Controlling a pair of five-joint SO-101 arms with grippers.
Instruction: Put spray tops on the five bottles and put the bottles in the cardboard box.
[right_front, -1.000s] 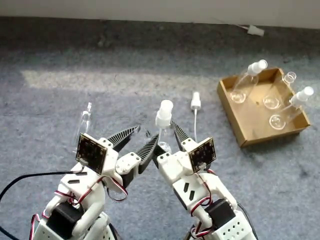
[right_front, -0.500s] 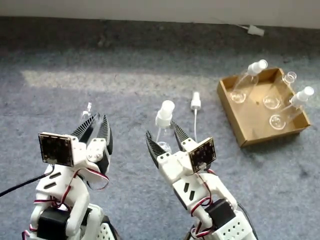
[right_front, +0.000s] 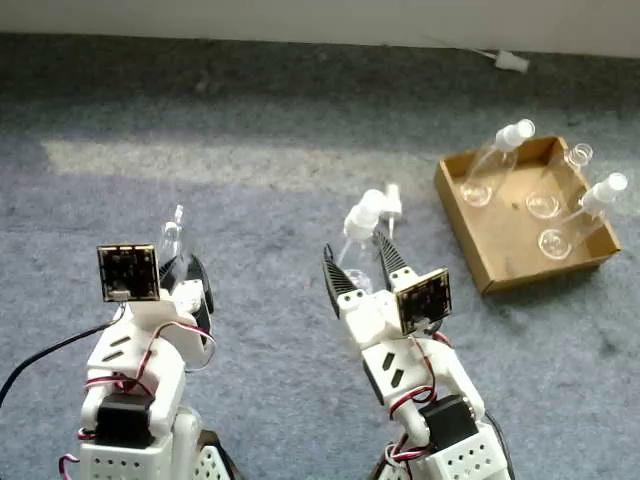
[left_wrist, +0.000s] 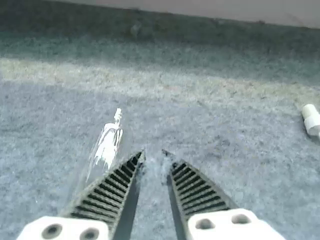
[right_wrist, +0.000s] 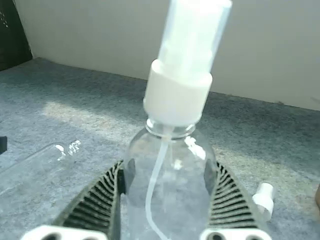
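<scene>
Cardboard box (right_front: 458, 228) at far right held three bottles, two clearly capped. Right gripper (right_front: 355, 250) clenched on fourth bottle (right_wrist: 170, 185) at mid-bench (right_front: 250, 170), spray top fitted, not yet boxed. Left gripper (left_wrist: 153, 155) slightly parted, empty, beside uncapped fifth bottle (left_wrist: 105, 145) lying at left. Loose spray top (right_front: 391, 203) lay just beyond held bottle.

Five bottles (right_front: 172, 238), five spray tops (right_front: 391, 203), one cardboard box (right_front: 460, 228), two arms (right_front: 135, 360).
</scene>
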